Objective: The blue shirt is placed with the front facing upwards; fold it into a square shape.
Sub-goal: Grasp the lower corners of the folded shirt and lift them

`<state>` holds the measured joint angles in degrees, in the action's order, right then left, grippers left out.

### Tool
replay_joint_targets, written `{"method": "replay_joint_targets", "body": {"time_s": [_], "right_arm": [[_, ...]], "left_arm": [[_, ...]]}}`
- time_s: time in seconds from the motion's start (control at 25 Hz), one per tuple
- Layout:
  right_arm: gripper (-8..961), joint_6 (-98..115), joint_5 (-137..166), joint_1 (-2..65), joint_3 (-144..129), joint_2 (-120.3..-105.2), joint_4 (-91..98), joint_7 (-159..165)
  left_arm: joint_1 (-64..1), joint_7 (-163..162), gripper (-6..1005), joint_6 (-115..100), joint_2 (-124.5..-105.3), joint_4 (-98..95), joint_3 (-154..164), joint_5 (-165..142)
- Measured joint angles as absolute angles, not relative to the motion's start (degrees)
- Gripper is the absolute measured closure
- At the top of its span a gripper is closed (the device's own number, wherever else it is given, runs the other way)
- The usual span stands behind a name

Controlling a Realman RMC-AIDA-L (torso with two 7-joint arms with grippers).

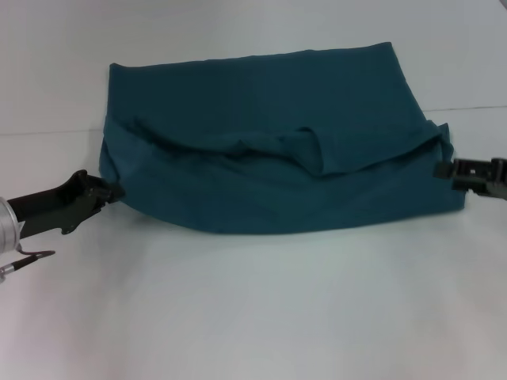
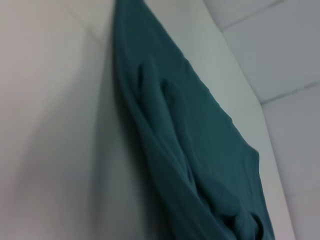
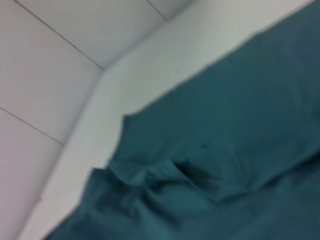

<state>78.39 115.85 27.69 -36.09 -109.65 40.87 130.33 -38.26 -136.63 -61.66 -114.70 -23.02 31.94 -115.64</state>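
Note:
The blue shirt [image 1: 277, 190] lies across the middle of the white table [image 1: 253, 317], doubled over, with a rumpled fold running along its middle. No lettering shows. My left gripper [image 1: 117, 190] is at the shirt's left end, pinching the cloth edge. At the right end my right gripper [image 1: 440, 169] holds the other edge. The front layer sags between the two. The left wrist view shows the shirt [image 2: 190, 130] as a long teal strip on the table. The right wrist view shows the shirt [image 3: 240, 130] with its creased fold. Neither wrist view shows fingers.
White table surface stretches in front of the shirt and on both sides. The table's far edge [image 1: 475, 108] runs behind the shirt. Pale floor tiles [image 3: 45, 60] lie beyond the table edge in the wrist views.

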Motion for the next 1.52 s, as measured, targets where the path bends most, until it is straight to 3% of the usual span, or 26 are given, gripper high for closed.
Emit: {"method": "replay_joint_targets", "body": {"time_s": [0.36, 0.92, 1.52], "right_arm": [[238, 72.69, 126.44, 31.16, -36.12, -106.88, 41.58, 137.84], [237, 61.58, 142.46, 40.71, -36.22, -109.13, 36.59, 140.17], [238, 58.89, 144.98, 40.53, -36.58, -109.64, 34.38, 140.02]], "left_arm": [[-38.30, -130.61, 958, -63.53, -114.18, -26.56, 34.16, -117.96], [-38.36, -131.39, 949, -63.81, -113.90, -27.24, 34.88, -118.79], [-38.54, -132.02, 939, -63.11, -114.06, -27.84, 34.80, -118.45]]}}
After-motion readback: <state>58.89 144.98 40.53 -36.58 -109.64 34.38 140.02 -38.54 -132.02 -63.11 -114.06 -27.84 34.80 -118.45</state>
